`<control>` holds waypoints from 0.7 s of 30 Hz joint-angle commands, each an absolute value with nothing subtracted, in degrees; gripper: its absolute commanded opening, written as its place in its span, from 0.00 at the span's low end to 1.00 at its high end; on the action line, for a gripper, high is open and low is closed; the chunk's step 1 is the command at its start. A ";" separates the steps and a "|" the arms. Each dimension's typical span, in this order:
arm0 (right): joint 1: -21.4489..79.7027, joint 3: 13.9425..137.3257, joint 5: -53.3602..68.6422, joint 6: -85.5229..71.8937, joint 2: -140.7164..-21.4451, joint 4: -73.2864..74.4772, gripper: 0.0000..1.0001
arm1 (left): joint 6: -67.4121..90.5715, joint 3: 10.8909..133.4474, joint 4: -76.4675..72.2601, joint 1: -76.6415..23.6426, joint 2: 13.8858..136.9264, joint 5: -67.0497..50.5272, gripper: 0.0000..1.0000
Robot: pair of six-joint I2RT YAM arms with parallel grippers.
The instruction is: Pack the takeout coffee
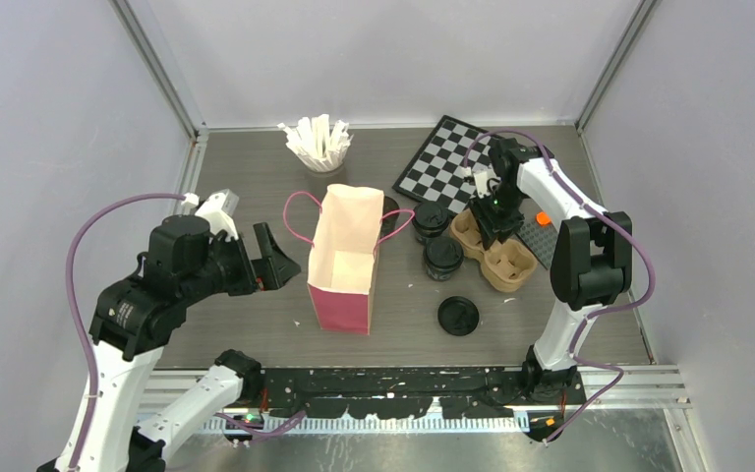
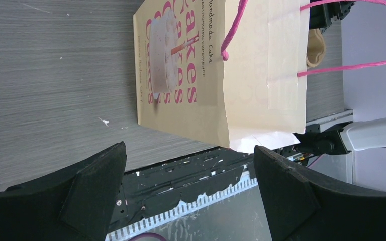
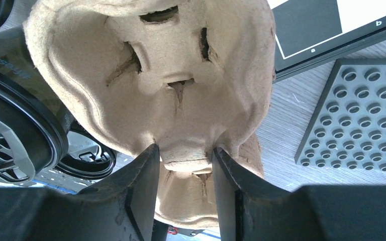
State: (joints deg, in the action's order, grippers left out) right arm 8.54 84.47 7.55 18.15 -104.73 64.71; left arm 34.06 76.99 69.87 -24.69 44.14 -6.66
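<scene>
Three cameras: one fixed high, two riding your wrists.

Your top view looks down from above and behind the arm bases onto the whole table (image 1: 256, 334), left arm on the left. Your left wrist view looks past the left hand (image 2: 188, 148), from high up and slantwise down at the table, near the printed face of the paper bag (image 2: 191, 85), which the top view shows mid-table. Your right wrist view sits very close over the right hand (image 3: 184, 149), filled by the pulp carrier (image 3: 181, 75); the chessboard (image 3: 321, 20) corner and studded grey plate (image 3: 362, 115) beside it also appear at the top view's right.
</scene>
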 commanded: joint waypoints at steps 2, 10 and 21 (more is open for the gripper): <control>8.69 85.76 6.89 17.80 -103.56 65.27 0.43 | 33.96 77.21 69.07 -24.79 44.11 -6.03 1.00; 8.69 88.86 5.65 17.36 -101.90 67.20 0.43 | 34.45 77.96 70.99 -24.80 44.18 -1.91 1.00; 9.23 91.35 5.29 14.60 -101.13 69.59 0.43 | 34.09 79.03 70.75 -24.79 43.48 1.87 1.00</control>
State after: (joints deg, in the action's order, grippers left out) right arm 8.82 87.99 6.81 16.69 -104.60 67.90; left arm 34.26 77.41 71.66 -24.69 43.90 0.93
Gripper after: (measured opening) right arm 0.431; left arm 0.996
